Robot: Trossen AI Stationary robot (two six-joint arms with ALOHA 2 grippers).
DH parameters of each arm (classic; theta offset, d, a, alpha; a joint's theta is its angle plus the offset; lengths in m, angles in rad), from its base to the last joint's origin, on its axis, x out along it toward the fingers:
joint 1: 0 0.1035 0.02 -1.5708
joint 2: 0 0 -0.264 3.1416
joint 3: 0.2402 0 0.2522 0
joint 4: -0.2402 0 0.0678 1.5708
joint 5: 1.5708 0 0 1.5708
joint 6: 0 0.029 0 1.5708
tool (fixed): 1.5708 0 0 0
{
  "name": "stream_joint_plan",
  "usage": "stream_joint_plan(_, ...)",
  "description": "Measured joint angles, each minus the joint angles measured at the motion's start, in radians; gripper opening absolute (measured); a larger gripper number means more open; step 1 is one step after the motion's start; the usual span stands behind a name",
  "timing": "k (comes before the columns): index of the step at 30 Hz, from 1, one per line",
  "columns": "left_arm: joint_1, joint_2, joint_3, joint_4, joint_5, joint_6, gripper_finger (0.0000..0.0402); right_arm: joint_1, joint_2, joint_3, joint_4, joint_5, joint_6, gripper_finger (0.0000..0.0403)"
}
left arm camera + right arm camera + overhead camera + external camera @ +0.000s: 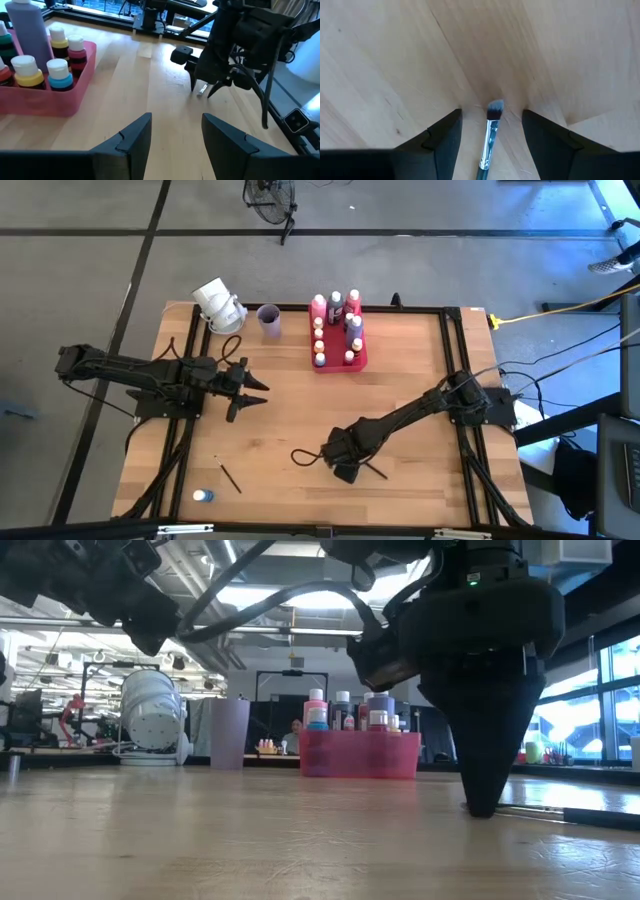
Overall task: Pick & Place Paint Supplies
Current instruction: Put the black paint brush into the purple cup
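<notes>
A thin dark paintbrush (pixel 490 135) with a pale bristle tip lies flat on the wooden table near its front right. My right gripper (pixel 491 113) points straight down over it, open. One finger stands on each side of the bristle end, close to the table (pixel 483 802), and neither touches the brush. My left gripper (pixel 255 390) hovers open and empty over the table's left middle (pixel 176 119). Several light-capped paint bottles (pixel 336 305) stand in the pink-red tray (pixel 360 363). A second brush (pixel 231 477) and a blue bottle (pixel 204 496) lie near the front left edge.
A lilac cup (pixel 268 320) and a white rounded object (pixel 218 305) stand at the far left of the table. A loop of dark cable (pixel 305 455) lies beside my right gripper. Bare wood stretches between the two arms.
</notes>
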Motion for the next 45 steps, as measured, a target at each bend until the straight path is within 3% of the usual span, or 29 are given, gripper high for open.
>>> stream_joint_plan(8,0.000,0.000,0.000,0.000,0.000,-0.005,0.0169,-0.023,-0.002,-0.002,0.004,-0.014,-0.038,0.0210)
stream_joint_plan(23,0.000,0.000,0.000,-0.001,0.004,-0.026,0.0169,-0.035,-0.001,-0.004,-0.001,0.041,-0.062,0.0152)
stream_joint_plan(30,0.000,0.000,0.000,-0.001,0.068,-0.026,0.0169,-0.037,-0.001,-0.004,0.002,0.068,-0.063,0.0137)
stream_joint_plan(45,-0.043,0.000,0.000,-0.002,0.063,-0.041,0.0169,-0.043,-0.001,-0.004,0.010,0.067,-0.020,0.0040)
